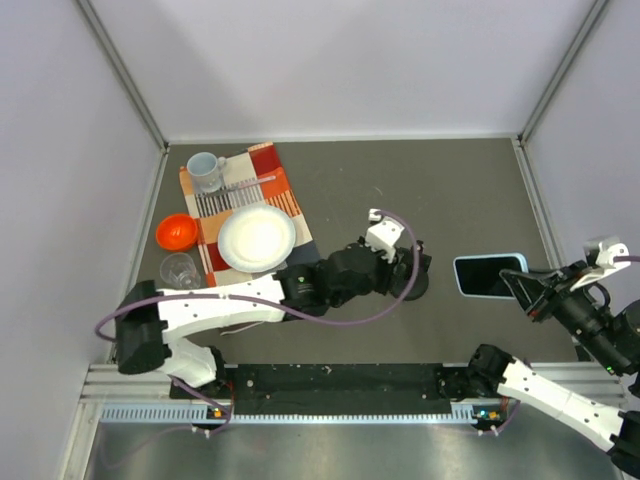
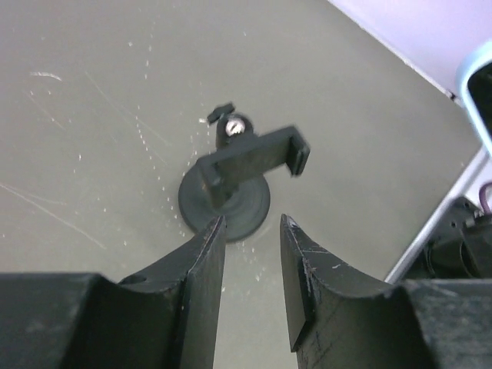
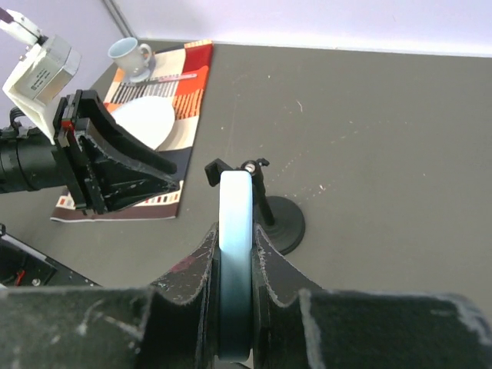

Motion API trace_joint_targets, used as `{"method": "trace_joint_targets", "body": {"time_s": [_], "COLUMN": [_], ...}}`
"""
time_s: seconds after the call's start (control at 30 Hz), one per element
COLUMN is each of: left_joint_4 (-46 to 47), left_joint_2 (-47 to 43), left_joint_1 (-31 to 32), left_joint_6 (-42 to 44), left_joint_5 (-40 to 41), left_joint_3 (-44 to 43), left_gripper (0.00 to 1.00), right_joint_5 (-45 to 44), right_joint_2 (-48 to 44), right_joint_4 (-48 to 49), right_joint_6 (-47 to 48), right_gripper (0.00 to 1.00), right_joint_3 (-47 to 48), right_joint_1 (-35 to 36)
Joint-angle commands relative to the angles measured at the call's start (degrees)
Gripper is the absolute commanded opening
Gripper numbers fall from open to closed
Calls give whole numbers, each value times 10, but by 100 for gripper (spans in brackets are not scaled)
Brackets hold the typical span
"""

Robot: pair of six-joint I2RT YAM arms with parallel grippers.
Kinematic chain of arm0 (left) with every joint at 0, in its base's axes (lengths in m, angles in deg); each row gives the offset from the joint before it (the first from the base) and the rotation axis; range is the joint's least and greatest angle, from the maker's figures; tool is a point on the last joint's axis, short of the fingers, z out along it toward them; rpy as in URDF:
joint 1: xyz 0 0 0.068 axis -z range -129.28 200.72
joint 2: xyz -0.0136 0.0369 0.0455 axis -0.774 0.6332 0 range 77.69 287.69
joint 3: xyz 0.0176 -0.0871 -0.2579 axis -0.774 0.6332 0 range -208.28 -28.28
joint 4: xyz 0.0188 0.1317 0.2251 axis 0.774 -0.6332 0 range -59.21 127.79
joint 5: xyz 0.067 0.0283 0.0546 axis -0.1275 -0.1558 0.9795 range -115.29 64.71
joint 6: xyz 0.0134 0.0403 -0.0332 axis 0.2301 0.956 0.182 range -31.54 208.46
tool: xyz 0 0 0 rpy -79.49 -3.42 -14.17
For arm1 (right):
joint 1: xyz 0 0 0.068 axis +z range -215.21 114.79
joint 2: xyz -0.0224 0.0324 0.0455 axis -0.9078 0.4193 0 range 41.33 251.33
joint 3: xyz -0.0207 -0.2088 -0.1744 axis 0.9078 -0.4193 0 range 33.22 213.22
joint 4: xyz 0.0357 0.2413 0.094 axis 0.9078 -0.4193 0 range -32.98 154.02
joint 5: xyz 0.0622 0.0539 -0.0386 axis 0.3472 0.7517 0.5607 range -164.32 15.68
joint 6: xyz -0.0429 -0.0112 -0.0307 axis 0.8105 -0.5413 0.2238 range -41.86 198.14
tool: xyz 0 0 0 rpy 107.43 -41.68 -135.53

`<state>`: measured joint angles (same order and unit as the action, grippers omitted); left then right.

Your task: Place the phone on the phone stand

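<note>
Right wrist view shows the right gripper (image 3: 235, 244) clamped across the thickness of the light-blue-edged phone (image 3: 234, 196), with the phone stand (image 3: 283, 224) just beyond it on the grey table (image 3: 384, 138). The left gripper (image 2: 250, 224) is slightly parted and empty, its fingertips well above the table, short of the stand.

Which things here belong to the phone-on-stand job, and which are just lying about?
Job: phone, held in the right gripper; phone stand; left gripper, jaws open by the stand.
Lying about: white plate, mug, orange bowl, clear glass, striped placemat.
</note>
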<state>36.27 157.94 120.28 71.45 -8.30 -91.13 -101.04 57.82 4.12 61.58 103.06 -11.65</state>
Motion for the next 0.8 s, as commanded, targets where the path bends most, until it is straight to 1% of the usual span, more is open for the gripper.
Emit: {"method": "trace_joint_targets", "body": {"time_s": [0.0, 0.2, 0.27, 0.3, 0.33, 0.47, 0.57, 0.77], "left_joint_4": [18, 18, 17, 0, -1, -5, -5, 1], "left_joint_2": [54, 102, 112, 116, 117, 123, 127, 143], "left_joint_1": [30, 32, 32, 32, 32, 32, 32, 31], "left_joint_6": [-18, -21, -21, -21, -23, -26, -31, -2], "left_joint_5": [169, 170, 173, 175, 176, 172, 164, 169], "left_joint_3": [-79, -102, -109, -112, -114, -113, -109, -122], "left_gripper": [39, 37, 32, 29, 29, 35, 37, 35], "right_joint_5": [-13, 2, 4, 4, 6, 13, 16, 28], "right_joint_2": [-16, -41, -46, -45, -46, -45, -42, -31], "right_joint_4": [16, 16, 16, 15, 15, 17, 16, 16], "right_joint_6": [-4, 0, 3, 2, 4, 3, 4, 14], "right_gripper": [0, 0, 0, 0, 0, 0, 0, 0], "right_joint_3": [28, 25, 21, 19, 17, 13, 14, 5], "right_joint_1": [1, 1, 1, 1, 1, 1, 1, 1]}}
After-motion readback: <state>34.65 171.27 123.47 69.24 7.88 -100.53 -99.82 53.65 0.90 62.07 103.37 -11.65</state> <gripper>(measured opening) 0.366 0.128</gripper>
